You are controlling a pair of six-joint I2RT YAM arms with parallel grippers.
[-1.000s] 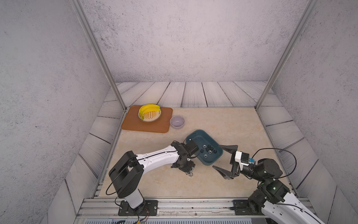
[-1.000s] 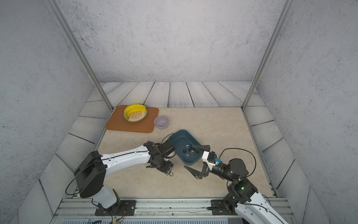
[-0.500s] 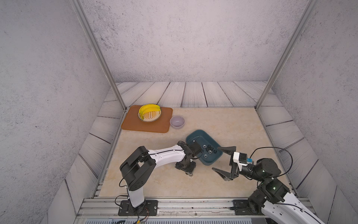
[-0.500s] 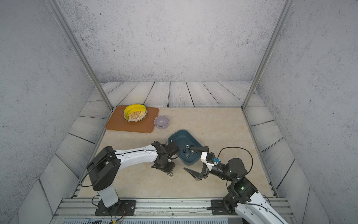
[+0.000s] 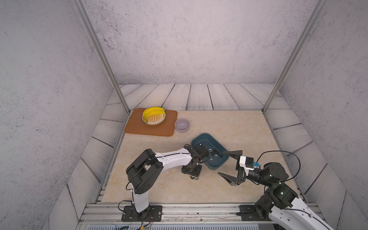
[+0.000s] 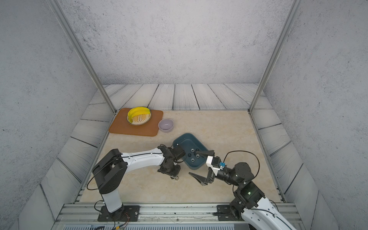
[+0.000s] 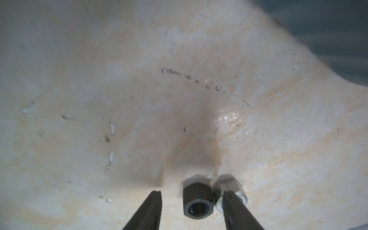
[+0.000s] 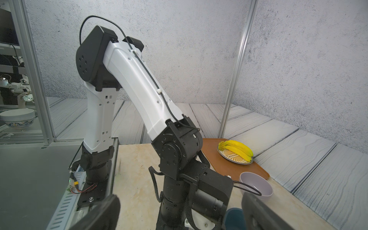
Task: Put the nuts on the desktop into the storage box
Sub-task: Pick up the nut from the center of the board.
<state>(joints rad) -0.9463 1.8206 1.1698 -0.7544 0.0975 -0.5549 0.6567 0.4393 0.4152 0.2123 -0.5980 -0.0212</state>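
Observation:
On the beige desktop (image 5: 239, 129), just in front of the teal storage box (image 5: 208, 142) (image 6: 187, 142), my left gripper (image 5: 194, 176) (image 6: 176, 177) points straight down. The left wrist view shows this left gripper (image 7: 191, 194) open, with a black nut (image 7: 198, 203) lying loose between its fingers. A silver nut (image 7: 233, 185) touches the black one and sits partly under one fingertip. Several nuts (image 5: 215, 154) (image 6: 192, 155) lie inside the box. My right gripper (image 5: 222, 163) (image 6: 192, 163) hovers wide open and empty at the box's near right corner.
An orange mat (image 5: 151, 130) at the back left carries a plate of bananas (image 5: 153, 117). A lavender bowl (image 5: 182, 125) stands beside the mat. The left arm's wrist fills the space in front of my right gripper (image 8: 182, 209). Metal frame posts rise at the back corners.
The left jaws have narrowed around the black nut. The left arm's elbow has swung toward the middle while its gripper stayed at the same spot. The right arm has barely moved.

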